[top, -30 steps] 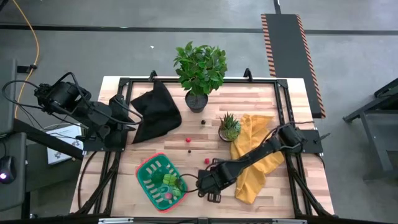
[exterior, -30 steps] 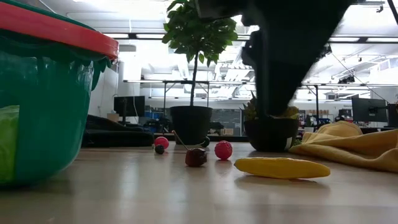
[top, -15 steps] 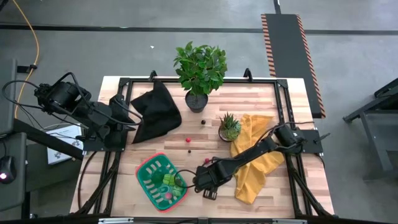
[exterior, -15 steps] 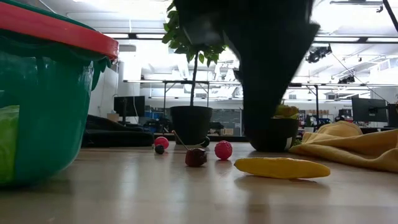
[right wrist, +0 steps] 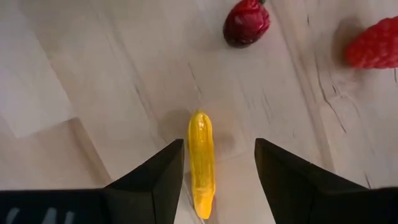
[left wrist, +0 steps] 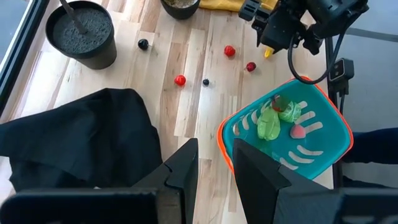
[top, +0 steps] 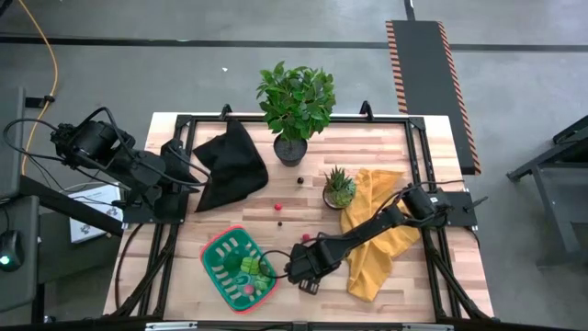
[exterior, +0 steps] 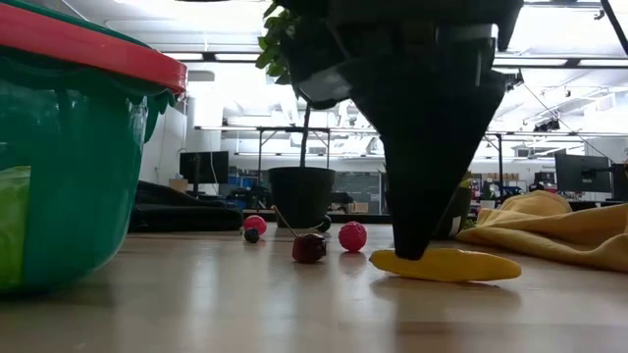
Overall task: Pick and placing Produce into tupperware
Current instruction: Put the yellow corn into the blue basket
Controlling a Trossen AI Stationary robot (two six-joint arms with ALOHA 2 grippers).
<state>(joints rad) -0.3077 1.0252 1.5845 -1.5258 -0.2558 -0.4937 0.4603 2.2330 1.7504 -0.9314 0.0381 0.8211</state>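
Your right gripper (right wrist: 214,180) hangs open astride the yellow banana (right wrist: 201,163), gripping nothing, just beside the green container (top: 238,267). A dark cherry (right wrist: 246,23) and red berry (right wrist: 375,43) lie near; the yellow cloth (top: 381,234) sits behind. Your left gripper (left wrist: 214,171) waits over the black cloth (left wrist: 74,140), seemingly narrowly parted.

The table (top: 386,147) under me is pale planked wood, smooth with a soft sheen, and the yellow toy (right wrist: 201,163) between my fingers (right wrist: 149,186) looks like glossy ribbed plastic. The tupperware (exterior: 88,49) is shiny translucent green plastic with a red rim (my fingers are matt black), and the black cloth (left wrist: 74,137) is matt, soft and creased.
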